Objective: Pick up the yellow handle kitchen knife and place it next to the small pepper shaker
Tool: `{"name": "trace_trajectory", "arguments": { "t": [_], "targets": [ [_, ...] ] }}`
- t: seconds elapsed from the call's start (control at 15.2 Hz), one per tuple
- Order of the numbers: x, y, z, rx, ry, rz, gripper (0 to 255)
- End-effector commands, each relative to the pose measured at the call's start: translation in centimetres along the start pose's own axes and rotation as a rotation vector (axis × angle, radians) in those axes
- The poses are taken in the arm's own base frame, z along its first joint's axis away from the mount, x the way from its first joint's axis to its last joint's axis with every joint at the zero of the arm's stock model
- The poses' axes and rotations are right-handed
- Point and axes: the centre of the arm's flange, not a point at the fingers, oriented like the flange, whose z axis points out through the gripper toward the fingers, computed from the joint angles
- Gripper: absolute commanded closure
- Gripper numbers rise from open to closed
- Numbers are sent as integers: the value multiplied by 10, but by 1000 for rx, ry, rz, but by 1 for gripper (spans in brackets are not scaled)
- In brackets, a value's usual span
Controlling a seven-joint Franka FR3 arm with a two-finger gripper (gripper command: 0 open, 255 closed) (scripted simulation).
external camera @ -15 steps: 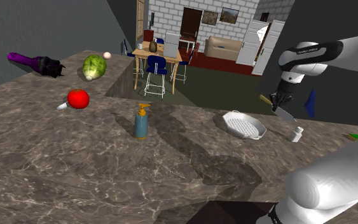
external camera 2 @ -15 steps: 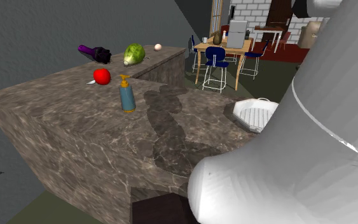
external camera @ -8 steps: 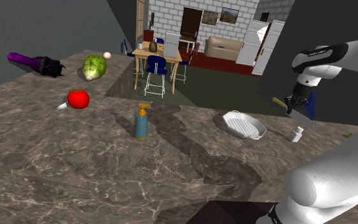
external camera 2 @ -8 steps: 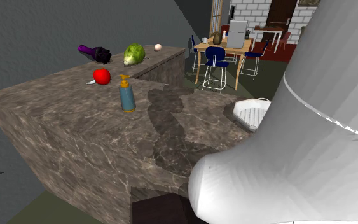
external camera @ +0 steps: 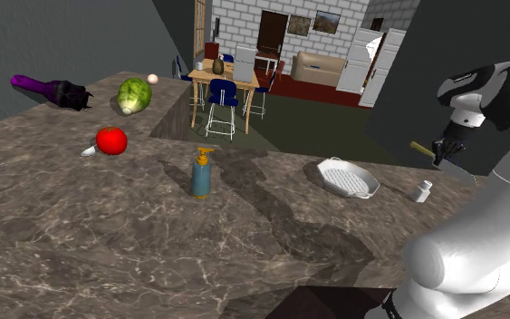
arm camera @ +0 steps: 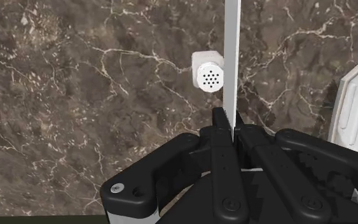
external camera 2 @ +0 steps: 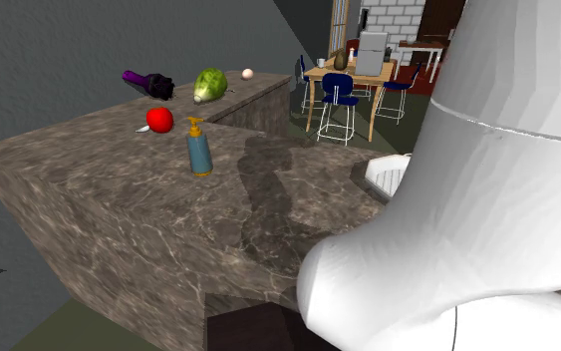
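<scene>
My gripper [external camera: 445,154] is shut on the kitchen knife [external camera: 422,148], held in the air over the marble counter's far right end. Its yellow handle sticks out toward the shoulder view's left and the grey blade slants down to the right. The small white pepper shaker [external camera: 421,190] stands on the counter just below and left of the gripper. In the wrist view the blade [arm camera: 232,57] runs edge-on out from between the shut fingers [arm camera: 220,137], and the shaker [arm camera: 208,71] with its holed top sits right beside the blade.
A white ribbed dish [external camera: 347,177] lies left of the shaker, also seen as the dish [arm camera: 355,102]. Farther left stand a blue spray bottle [external camera: 201,172], a tomato [external camera: 110,140], a lettuce [external camera: 134,94] and a purple eggplant [external camera: 49,88]. The counter's edge drops off behind the dish.
The gripper has carried the knife toward the shoulder view's right, passing from the left of the shaker to above and right of it. Nothing else moved.
</scene>
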Motion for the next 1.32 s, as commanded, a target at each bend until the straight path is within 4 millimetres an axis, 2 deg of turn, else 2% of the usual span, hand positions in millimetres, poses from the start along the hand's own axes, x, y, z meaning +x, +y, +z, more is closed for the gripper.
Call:
{"name": "trace_trajectory", "arguments": {
  "t": [0.0,0.59,1.25],
  "targets": [
    [-3,25,0,0,0,-3,255],
    [-8,141,0,0,0,-3,255],
    [-7,141,53,0,0,-3,255]
  ]
}}
